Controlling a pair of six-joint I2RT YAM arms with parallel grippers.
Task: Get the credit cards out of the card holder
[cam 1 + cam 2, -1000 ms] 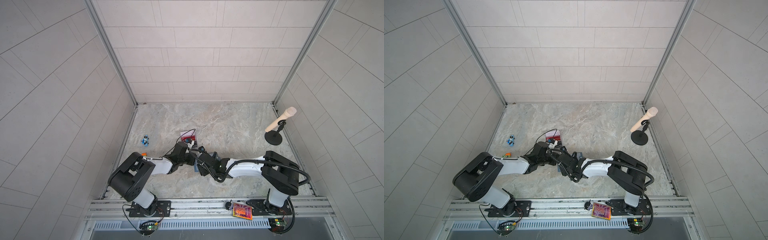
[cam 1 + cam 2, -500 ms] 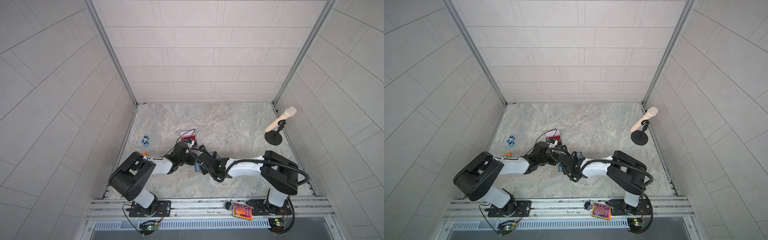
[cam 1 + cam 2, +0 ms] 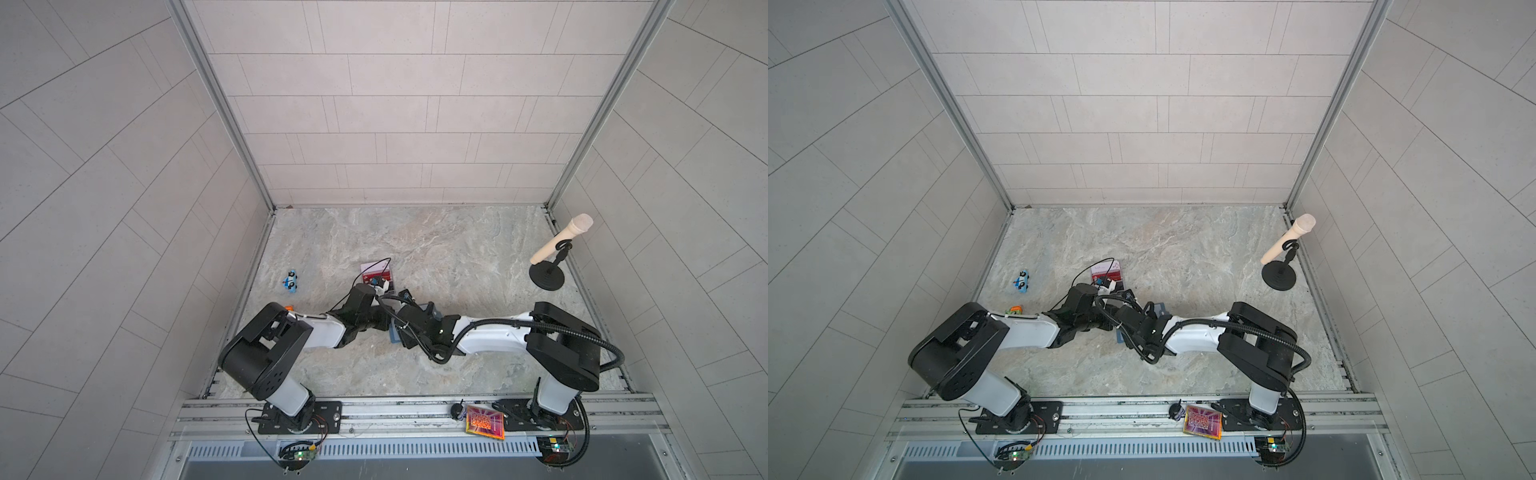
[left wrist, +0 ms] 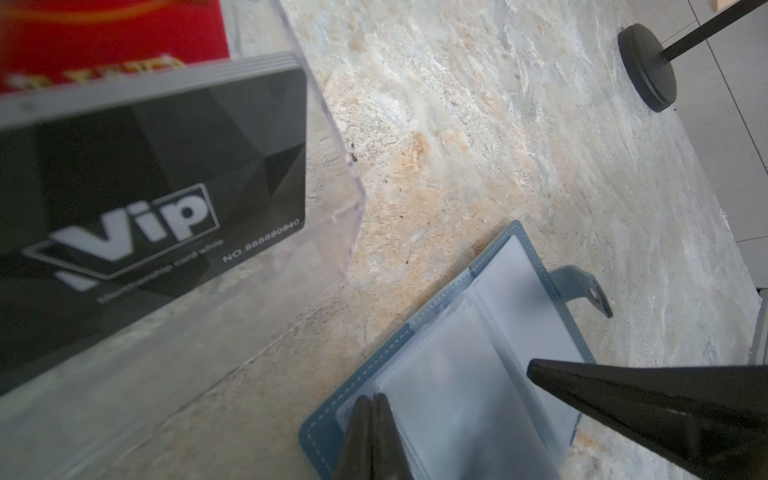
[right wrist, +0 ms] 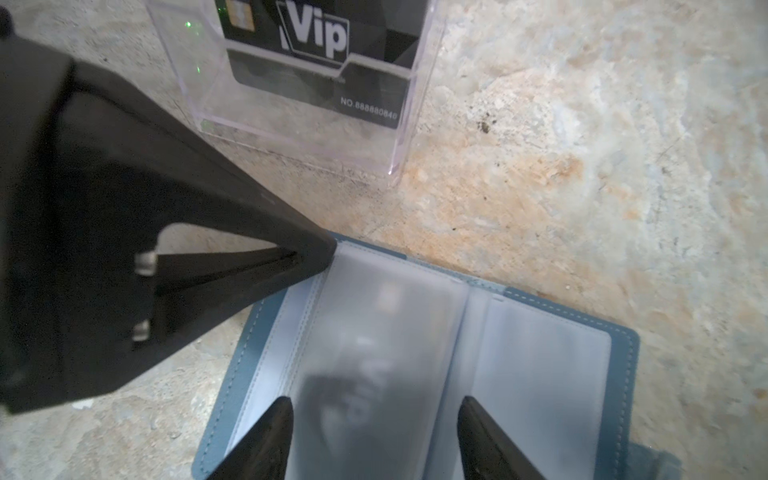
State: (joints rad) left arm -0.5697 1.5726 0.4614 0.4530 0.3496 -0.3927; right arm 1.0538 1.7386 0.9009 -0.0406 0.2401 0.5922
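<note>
Enclosing marbled tabletop [image 3: 457, 249], pale tiled walls [image 3: 395, 104], card holder [image 5: 625, 353] lying open

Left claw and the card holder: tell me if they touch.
Touching. The right wrist view shows the shut left claw pressing its tip onto a corner of the open card holder, no gap visible.

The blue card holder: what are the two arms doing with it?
The card holder lies open. The left gripper, shut, has its tip on one corner, apparently pinning it. The right gripper is open, its fingers either side of a sleeve with a card not yet taken out. A black Vip card and a red card sit in the clear stand.
</note>
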